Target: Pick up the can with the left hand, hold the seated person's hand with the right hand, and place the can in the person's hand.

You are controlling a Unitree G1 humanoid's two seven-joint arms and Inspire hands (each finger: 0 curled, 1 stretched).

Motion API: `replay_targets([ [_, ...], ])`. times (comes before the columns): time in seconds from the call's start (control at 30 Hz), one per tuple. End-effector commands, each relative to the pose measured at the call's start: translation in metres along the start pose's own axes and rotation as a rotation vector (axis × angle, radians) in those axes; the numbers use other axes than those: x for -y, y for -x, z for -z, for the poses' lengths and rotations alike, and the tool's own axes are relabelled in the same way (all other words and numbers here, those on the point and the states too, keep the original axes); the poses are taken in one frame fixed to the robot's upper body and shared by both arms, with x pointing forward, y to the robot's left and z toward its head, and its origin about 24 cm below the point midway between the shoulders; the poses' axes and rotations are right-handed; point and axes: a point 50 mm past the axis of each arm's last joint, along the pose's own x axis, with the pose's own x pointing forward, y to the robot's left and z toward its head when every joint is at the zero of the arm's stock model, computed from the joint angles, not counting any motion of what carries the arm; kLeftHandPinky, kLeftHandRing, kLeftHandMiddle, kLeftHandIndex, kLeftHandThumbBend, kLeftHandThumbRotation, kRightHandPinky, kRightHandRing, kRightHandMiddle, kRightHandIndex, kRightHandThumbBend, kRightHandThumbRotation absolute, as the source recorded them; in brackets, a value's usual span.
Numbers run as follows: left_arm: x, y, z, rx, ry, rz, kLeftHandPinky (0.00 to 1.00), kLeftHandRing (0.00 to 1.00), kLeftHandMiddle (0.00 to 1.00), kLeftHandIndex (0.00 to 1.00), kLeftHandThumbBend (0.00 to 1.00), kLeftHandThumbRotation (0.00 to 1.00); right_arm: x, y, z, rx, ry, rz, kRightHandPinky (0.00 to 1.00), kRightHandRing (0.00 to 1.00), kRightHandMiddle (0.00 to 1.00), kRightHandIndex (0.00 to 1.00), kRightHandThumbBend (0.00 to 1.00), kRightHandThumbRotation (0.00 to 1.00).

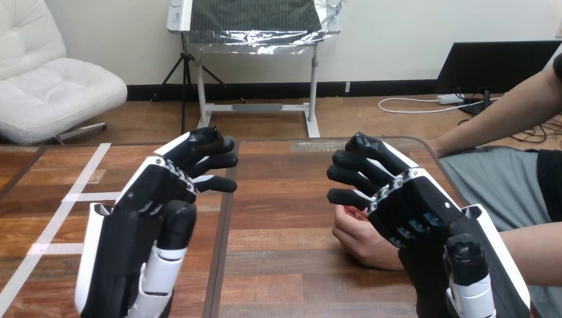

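**Person's hand (354,240) rests near the tabletop's (285,199) right edge**

The left robot hand (156,202) hangs over the left half, fingers relaxed, holding nothing. The right robot hand (414,209), fingers loosely bent, hovers just above the person's hand; I cannot tell whether they touch.

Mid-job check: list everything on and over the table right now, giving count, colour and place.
wooden table: one, brown planks, across the whole lower view.
white tape strips: several, white, flat on the table's left part.
person's hand: one, resting on the table right of centre, partly behind the robot's right hand.
person's other forearm: one, upper right, reaching down to the table's far right edge.
left hand: one, black with white shells, raised over the table's left part, fingers loosely bent, holding nothing.
right hand: one, black with white shells, raised at the right, in front of the person's hand; contact cannot be told.
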Motion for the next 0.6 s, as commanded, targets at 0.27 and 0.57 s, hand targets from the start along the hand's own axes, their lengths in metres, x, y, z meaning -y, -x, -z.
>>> replay_targets([
  [0.27, -0.009, -0.014, 0.000, 0.034, -0.298, -0.032, 0.70, 0.77, 0.78, 0.78, 0.61, 0.87, 0.001, -0.008, -0.012, 0.079, 0.039, -0.023, 0.80, 0.85, 0.86, 0.87, 0.73, 0.87],
  [0.57, -0.018, -0.017, 0.008, -0.005, -0.399, -0.053, 0.82, 0.88, 0.88, 0.86, 0.83, 0.85, 0.001, -0.008, -0.011, 0.079, 0.035, -0.023, 0.80, 0.85, 0.86, 0.88, 0.72, 0.87],
])
